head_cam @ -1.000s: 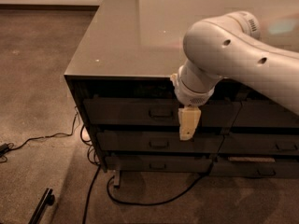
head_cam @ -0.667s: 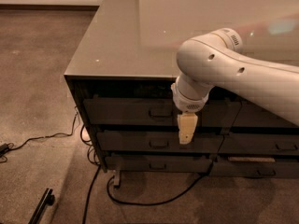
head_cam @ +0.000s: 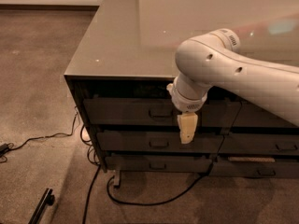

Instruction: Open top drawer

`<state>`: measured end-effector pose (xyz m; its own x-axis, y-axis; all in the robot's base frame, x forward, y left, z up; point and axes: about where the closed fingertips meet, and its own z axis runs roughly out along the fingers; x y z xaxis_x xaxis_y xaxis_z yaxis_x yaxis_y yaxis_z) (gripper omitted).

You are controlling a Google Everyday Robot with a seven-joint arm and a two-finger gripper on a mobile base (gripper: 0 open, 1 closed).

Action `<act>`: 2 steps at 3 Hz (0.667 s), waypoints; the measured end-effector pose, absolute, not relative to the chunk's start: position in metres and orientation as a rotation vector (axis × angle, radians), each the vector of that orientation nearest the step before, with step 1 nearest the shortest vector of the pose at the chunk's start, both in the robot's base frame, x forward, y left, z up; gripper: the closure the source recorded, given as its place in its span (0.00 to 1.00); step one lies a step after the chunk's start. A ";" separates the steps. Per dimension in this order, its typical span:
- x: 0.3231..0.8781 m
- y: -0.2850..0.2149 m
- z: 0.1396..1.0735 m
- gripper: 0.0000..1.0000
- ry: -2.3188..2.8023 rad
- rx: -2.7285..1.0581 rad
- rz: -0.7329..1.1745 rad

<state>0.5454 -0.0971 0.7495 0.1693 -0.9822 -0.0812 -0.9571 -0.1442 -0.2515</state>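
Observation:
The top drawer [head_cam: 126,111] is a wide dark grey front just under the counter top, at the head of the left stack, and looks shut. Its small rectangular pull handle [head_cam: 160,112] sits at the middle of the front. My gripper [head_cam: 187,128] hangs from the white arm [head_cam: 233,73], pointing down in front of the drawers. It is just right of the handle and a little below it, its pale tip over the gap between the top drawer and the second one.
Two slimmer drawers [head_cam: 154,143] lie below the top one, and a neighbouring stack [head_cam: 266,146] stands to the right. The glossy counter top [head_cam: 154,27] overhangs the drawers. Black cables [head_cam: 140,199] and a dark bar [head_cam: 42,204] lie on the floor in front.
The arm and gripper have shifted slightly left and down across the drawer fronts, toward the top drawer's handle. The drawers have not moved.

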 end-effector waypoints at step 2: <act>0.554 -0.101 0.732 0.00 1.707 -2.412 -0.244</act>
